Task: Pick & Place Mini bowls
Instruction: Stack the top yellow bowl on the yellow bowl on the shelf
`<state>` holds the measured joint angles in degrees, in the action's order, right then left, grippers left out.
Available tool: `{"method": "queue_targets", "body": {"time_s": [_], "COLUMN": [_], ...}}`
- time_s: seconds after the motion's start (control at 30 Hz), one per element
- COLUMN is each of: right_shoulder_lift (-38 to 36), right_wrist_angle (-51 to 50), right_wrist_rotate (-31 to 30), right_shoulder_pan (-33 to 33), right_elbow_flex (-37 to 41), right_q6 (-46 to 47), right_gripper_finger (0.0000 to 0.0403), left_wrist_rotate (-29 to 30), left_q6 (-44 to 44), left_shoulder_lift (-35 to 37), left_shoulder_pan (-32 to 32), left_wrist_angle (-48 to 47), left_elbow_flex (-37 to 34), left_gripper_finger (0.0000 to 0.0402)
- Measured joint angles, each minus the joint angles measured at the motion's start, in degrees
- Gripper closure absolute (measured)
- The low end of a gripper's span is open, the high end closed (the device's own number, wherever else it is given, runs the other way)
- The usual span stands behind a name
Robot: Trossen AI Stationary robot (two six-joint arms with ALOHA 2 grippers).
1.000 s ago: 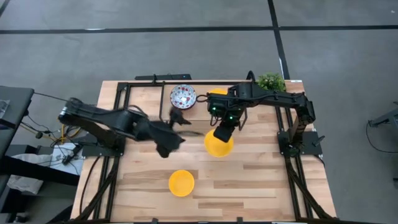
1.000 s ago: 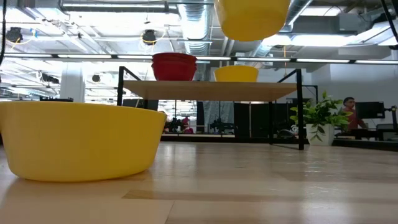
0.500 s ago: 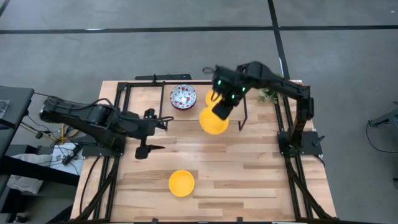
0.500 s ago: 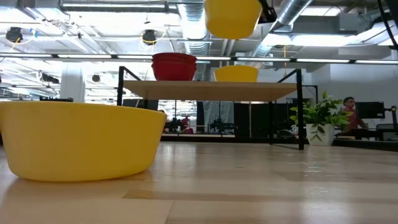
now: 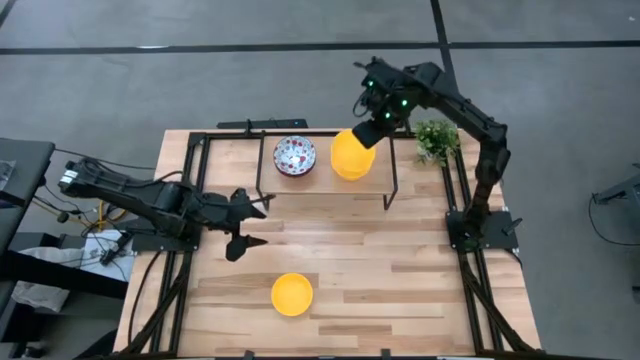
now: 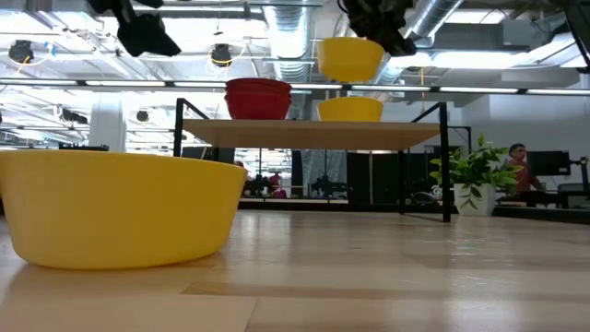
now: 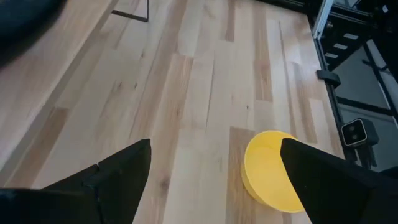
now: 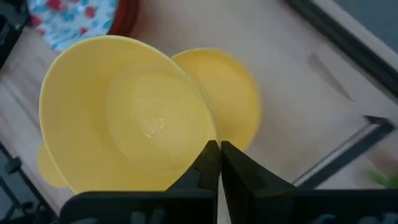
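My right gripper (image 5: 368, 131), pinched on a yellow bowl's (image 5: 350, 155) rim, hangs it just above the shelf's (image 6: 304, 135) yellow bowl (image 6: 350, 110); my left gripper (image 5: 243, 222) waits spread, empty.

Big open workshop kind of space. Grey floor (image 5: 250, 80) all around the wooden table (image 5: 400, 270), with dark seam lines crossing it. A black frame holds a raised wooden shelf (image 6: 309, 135) at the far end of the table. Overhead it's all exposed silver ducts (image 6: 286, 37) and pipes, lit by long bright strip lights (image 6: 479, 59). A small green potted plant (image 6: 477, 175) sits at the far corner, and a person (image 6: 518, 164) is way back among desks and monitors.
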<state>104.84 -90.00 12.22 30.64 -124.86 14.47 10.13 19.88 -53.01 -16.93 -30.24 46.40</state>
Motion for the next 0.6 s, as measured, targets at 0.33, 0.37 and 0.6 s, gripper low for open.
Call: {"method": "queue_targets", "body": {"time_s": [0.33,0.37,0.6], "right_shoulder_lift": [1.6,2.0,5.2], "right_wrist_angle": [0.0,0.0,0.0], "right_wrist_rotate": [0.3,0.3,0.4], "right_shoulder_pan": [4.8,5.1,5.1], "right_elbow_flex": [0.0,0.0,0.0], "right_q6": [-4.6,-5.2,-7.9], "right_gripper_finger": [0.0403,0.0403,0.0403], "left_wrist_rotate": [0.0,0.0,0.0], "left_q6": [0.1,0.1,0.1], "left_shoulder_lift": [0.1,0.1,0.1], "left_shoulder_pan": [0.0,0.0,0.0], "left_wrist_angle": [3.3,3.5,4.2], "left_elbow_flex": [-3.3,-3.3,-3.3], "left_gripper_finger": [0.0046,0.0046,0.0046]}}
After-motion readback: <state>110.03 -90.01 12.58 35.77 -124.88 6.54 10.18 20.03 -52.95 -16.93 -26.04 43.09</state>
